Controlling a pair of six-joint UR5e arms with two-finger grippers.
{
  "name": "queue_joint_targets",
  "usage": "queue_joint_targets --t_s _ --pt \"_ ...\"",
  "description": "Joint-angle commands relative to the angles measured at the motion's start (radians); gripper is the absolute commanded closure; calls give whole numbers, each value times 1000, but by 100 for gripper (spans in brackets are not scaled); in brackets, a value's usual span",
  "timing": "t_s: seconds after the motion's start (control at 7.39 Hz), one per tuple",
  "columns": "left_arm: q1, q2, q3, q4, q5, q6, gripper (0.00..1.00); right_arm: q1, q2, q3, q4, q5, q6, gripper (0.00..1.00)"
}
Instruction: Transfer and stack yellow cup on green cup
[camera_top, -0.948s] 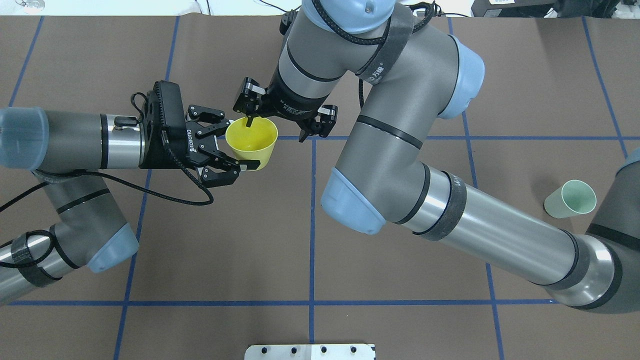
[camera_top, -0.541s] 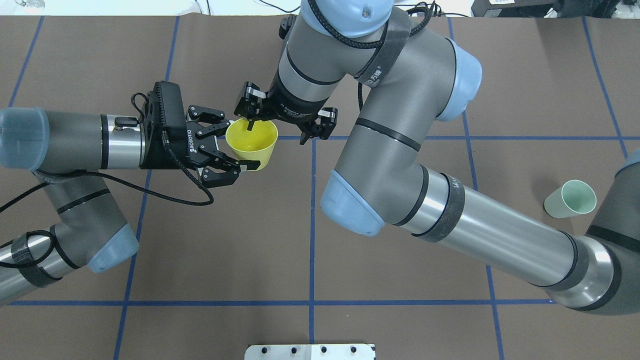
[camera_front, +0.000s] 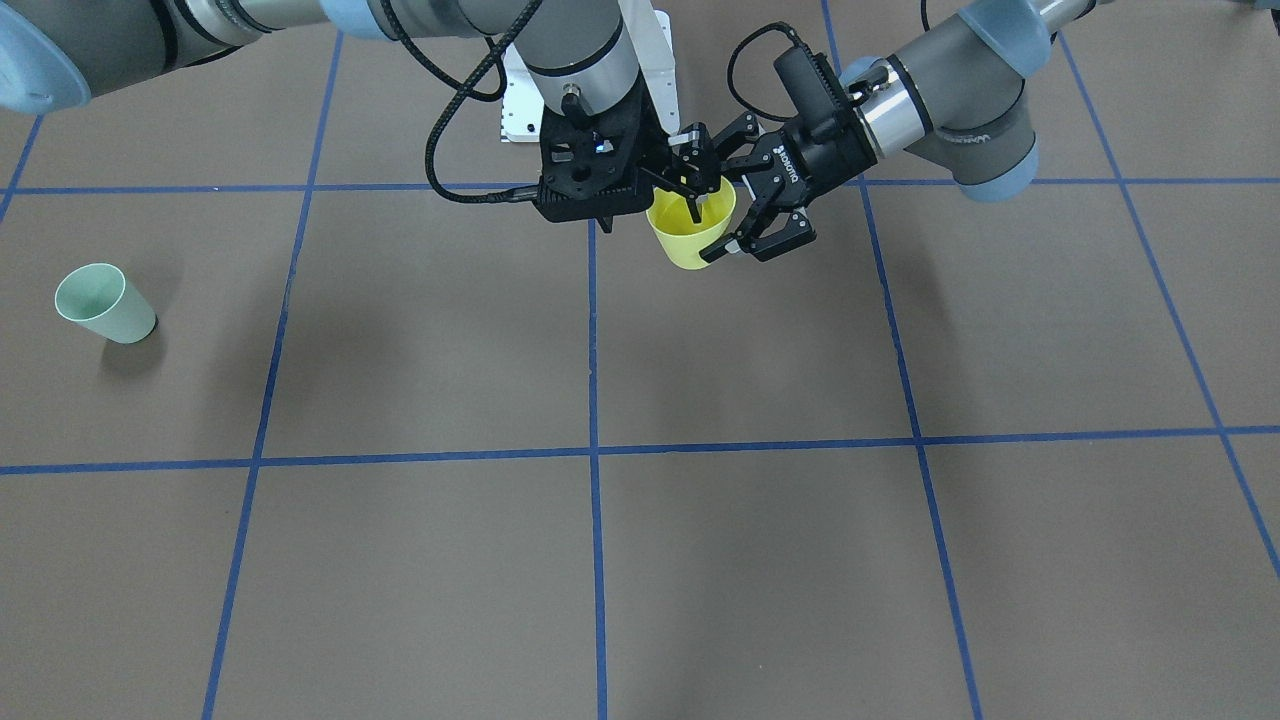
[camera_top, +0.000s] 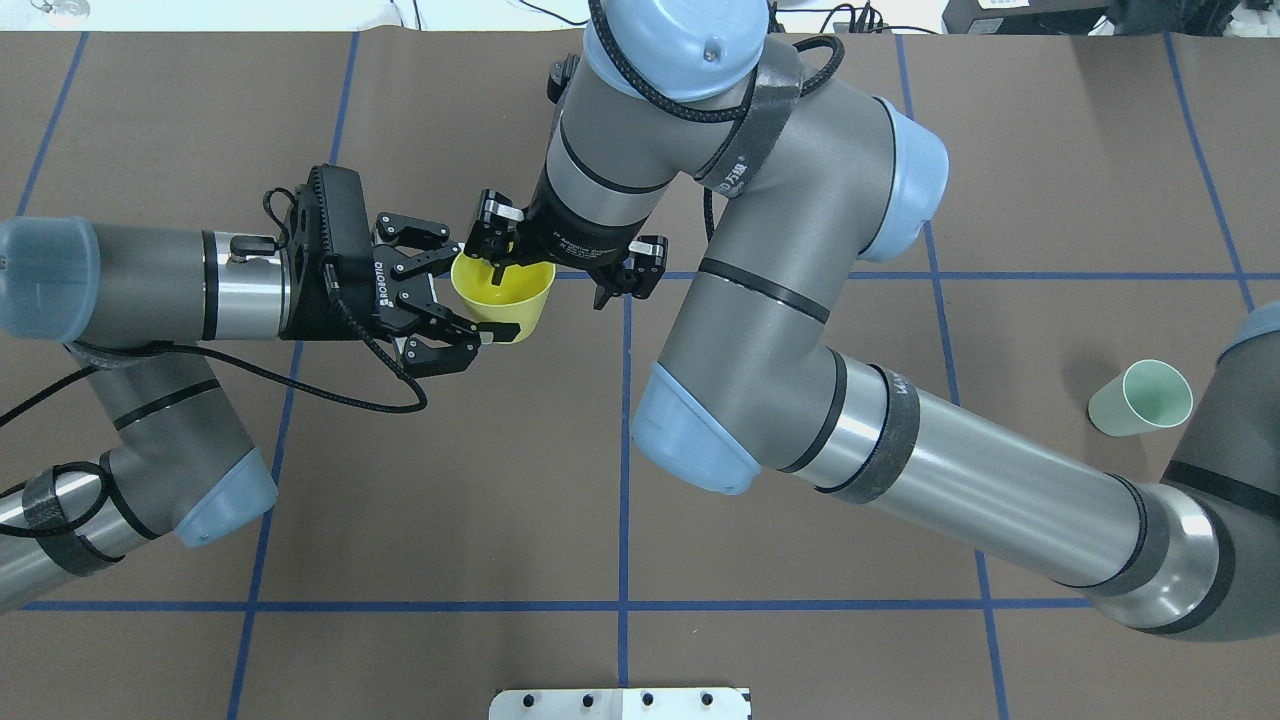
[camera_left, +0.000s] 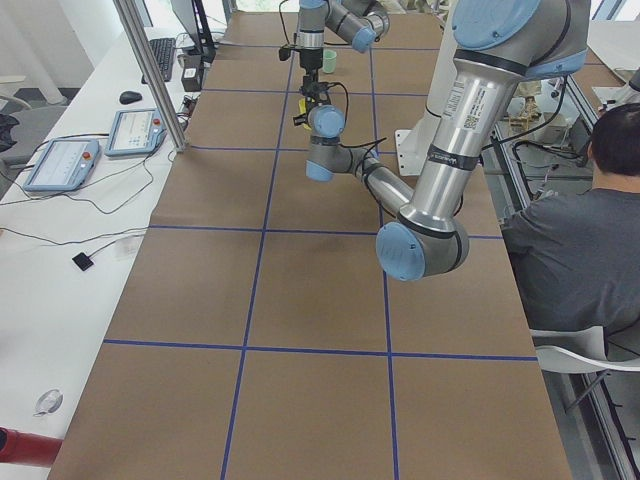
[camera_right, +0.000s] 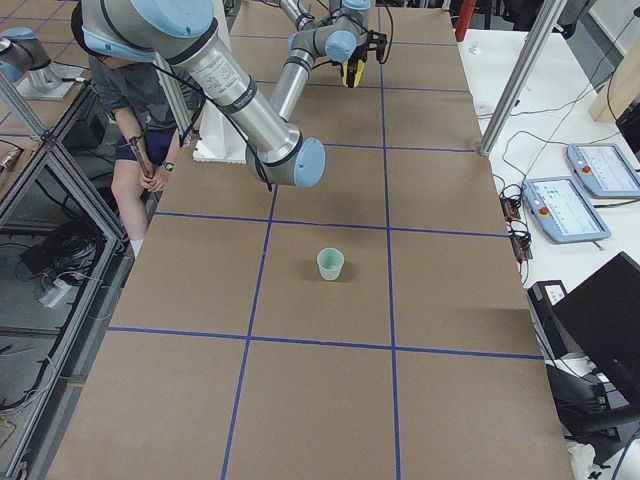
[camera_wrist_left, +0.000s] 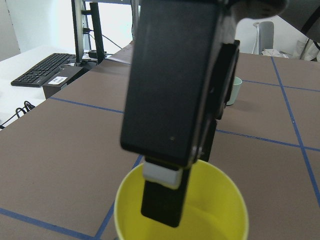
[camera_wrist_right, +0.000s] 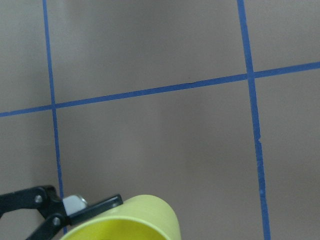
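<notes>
The yellow cup (camera_top: 525, 300) hangs upright above the table left of centre, gripped from the side by my left gripper (camera_top: 490, 286), which is shut on it. My right gripper (camera_top: 550, 282) comes down from above, open, with one finger inside the cup and the other outside its right wall. The front view shows the same cup (camera_front: 690, 245) between both grippers. The left wrist view shows the cup (camera_wrist_left: 210, 210) with the right gripper's finger (camera_wrist_left: 162, 200) inside it. The green cup (camera_top: 1140, 400) stands alone at the table's far right, also in the front view (camera_front: 100, 300).
Blue tape lines divide the brown table cover (camera_top: 800, 650) into squares. A white metal plate (camera_top: 620, 703) sits at the robot's base edge. My right arm's long forearm (camera_top: 980, 490) spans the table's right half. A seated person (camera_left: 580, 230) is beside the table.
My right gripper has moved slightly left and lower, so its finger sits deeper in the yellow cup. My left gripper and the cup have stayed in place.
</notes>
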Motion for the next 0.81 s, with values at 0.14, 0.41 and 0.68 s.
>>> queue_joint_targets --t_s 0.14,0.41,0.68 --pt "6 2 -1 -2 0 1 100 -3 9 -6 -6 9 -59 56" --pt "7 5 0 -5 0 3 100 -3 10 -7 -6 9 -107 87" --pt "16 5 -1 -6 -2 3 100 -1 9 -12 -6 -2 -117 100"
